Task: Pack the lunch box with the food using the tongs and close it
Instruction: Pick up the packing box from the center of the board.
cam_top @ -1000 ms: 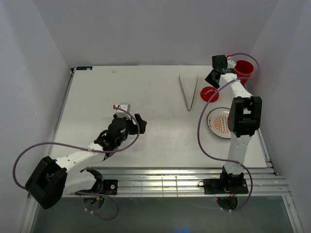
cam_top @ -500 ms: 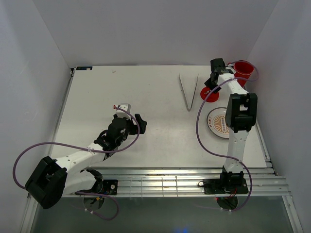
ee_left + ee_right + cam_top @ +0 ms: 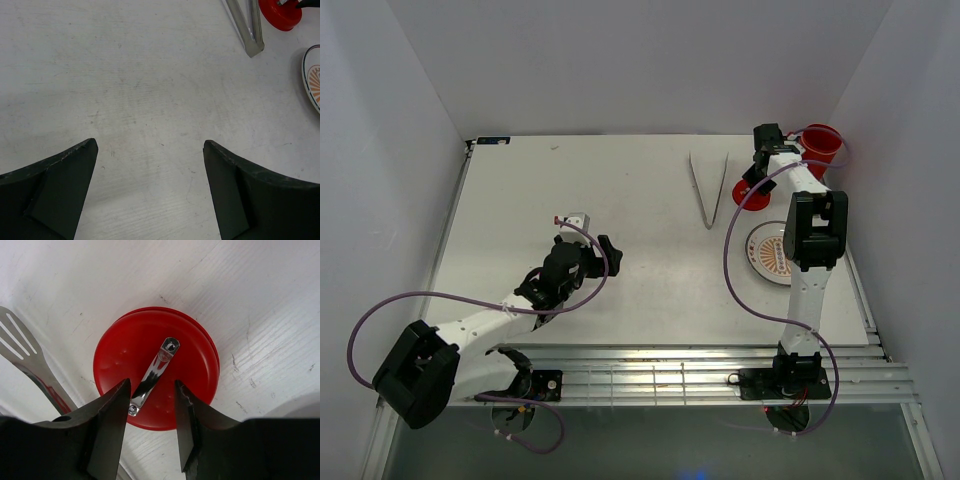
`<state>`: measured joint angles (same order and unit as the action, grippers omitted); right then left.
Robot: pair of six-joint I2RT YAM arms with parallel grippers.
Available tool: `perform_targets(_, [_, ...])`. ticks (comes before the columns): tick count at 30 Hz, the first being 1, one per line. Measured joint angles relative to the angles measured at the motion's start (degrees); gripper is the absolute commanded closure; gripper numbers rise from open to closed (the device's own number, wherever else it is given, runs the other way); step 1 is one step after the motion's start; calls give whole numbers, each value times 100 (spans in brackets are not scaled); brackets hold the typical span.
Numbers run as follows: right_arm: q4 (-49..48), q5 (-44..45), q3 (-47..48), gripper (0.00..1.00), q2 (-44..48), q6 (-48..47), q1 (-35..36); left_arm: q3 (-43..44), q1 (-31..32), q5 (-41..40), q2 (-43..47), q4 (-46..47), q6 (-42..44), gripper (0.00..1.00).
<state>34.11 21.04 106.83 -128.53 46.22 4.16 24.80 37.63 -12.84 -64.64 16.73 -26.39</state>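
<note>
The red lunch box [image 3: 821,143] stands uncovered at the table's far right corner. Its flat red lid [image 3: 200,360] lies on the table with a small metal handle [image 3: 156,371] on top. My right gripper [image 3: 151,382] hangs just over the lid, open, one finger on each side of the handle. The silver tongs [image 3: 709,188] lie in a narrow V to the left of the lid [image 3: 757,199]. I cannot make out any food on the plate [image 3: 767,252]. My left gripper [image 3: 150,145] is wide open over bare table, holding nothing.
The orange-patterned plate sits near the right arm, half hidden by its upper link. A small white camera sits on the left gripper [image 3: 605,250]. White walls close in the table on three sides.
My right gripper has come down over the lid. The left arm has not moved.
</note>
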Motion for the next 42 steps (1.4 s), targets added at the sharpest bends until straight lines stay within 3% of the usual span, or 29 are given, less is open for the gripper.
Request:
perform_targets(25, [-339, -330, 0, 54, -28, -835, -70, 0, 0, 0, -90, -2, 0, 3])
perform_targets(31, [-409, -798, -35, 47, 44, -1526, -240, 0, 0, 2, -90, -2, 0, 3])
perform_targets(37, [-483, -1416, -114, 39, 730, -2697, -612, 0, 0, 22, -85, -2, -2, 3])
perform_targets(42, [-852, -1679, 516, 43, 1058, -3648, -785, 0, 0, 42, 24, -4, -20, 3])
